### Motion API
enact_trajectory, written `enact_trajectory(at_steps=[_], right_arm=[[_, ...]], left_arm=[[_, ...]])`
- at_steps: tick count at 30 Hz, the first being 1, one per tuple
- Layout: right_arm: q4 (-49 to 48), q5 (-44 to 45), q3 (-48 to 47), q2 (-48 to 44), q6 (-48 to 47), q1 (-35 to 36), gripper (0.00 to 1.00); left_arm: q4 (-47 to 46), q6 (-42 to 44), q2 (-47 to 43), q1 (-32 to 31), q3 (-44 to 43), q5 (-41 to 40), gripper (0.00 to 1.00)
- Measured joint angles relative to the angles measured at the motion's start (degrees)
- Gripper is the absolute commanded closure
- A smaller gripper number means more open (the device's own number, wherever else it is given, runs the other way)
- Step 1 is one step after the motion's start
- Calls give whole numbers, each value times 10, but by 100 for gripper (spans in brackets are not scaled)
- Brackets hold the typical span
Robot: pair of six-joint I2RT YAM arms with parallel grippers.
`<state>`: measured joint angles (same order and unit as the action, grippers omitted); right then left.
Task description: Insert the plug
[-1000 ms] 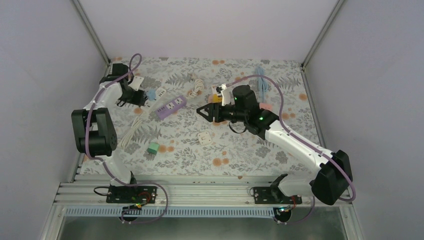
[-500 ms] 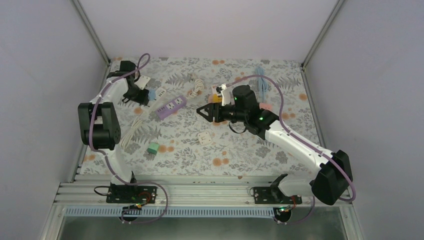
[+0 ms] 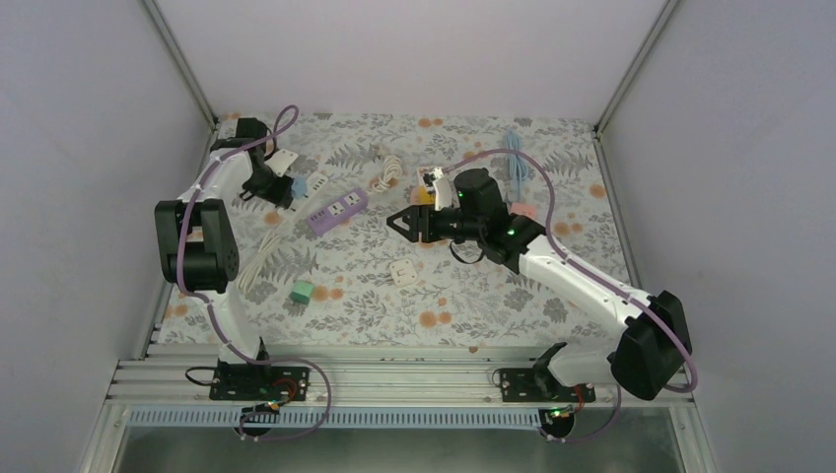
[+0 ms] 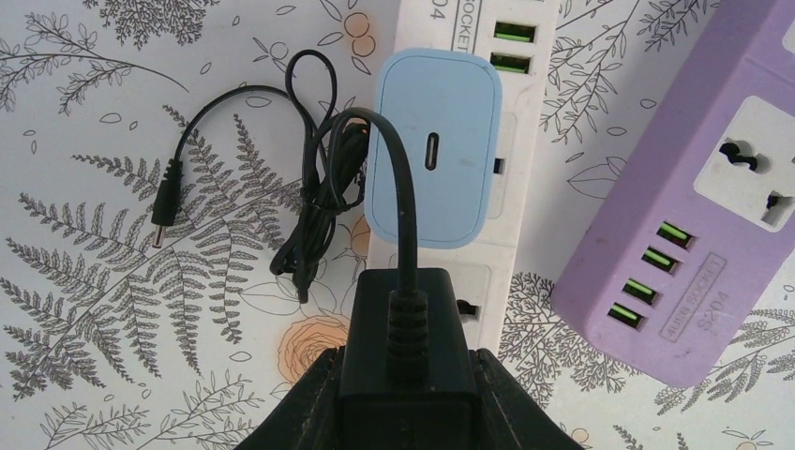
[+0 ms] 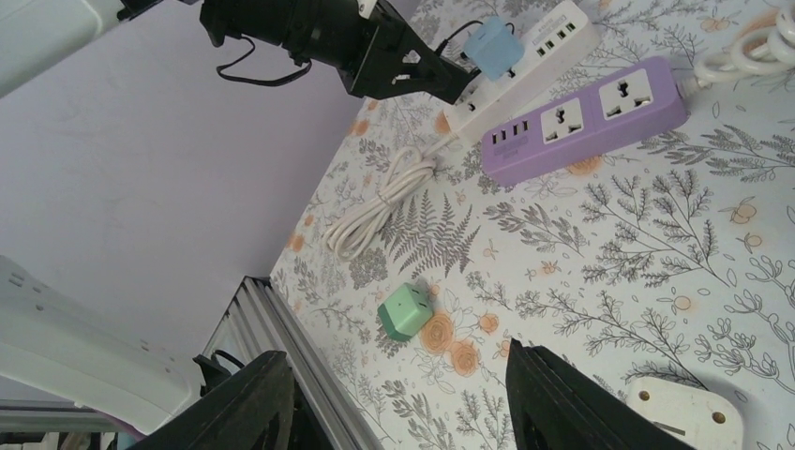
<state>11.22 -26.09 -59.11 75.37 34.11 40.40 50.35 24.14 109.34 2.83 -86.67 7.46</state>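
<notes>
**Black plug held over the white strip**

The plug (image 4: 403, 319) could miss its holes. It sits at the bottom middle of the left wrist view, over a free spot on the white power strip (image 4: 525, 141). The blue charger (image 4: 436, 150) is right next to that spot, so a small tilt could make them bump. The plug is a black block with a thin cord (image 4: 309, 197). The left gripper (image 4: 405, 394) squeezes it. The right gripper (image 5: 403, 375) stands wide, holding nothing.

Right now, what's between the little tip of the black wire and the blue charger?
In the left wrist view, a tangled bunch of that same black wire lies on the flowery cloth between the tip and the blue charger.
</notes>
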Motion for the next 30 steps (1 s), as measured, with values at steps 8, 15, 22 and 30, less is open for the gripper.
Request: enact_trajectory(at_steps=[8,15,22,30], right_arm=[[2,-5,-3,17,0,0,41],[1,-16,-10,30,0,0,42],[-1,-34,-17,41,2,0,42],[-2,-43,-17,45,5,0,42]], left_arm=[[1,7,0,0,0,0,88],[0,10,-3,-1,4,-2,88],[1,10,-24,0,31,-3,88],[5,12,-26,0,31,-5,88]])
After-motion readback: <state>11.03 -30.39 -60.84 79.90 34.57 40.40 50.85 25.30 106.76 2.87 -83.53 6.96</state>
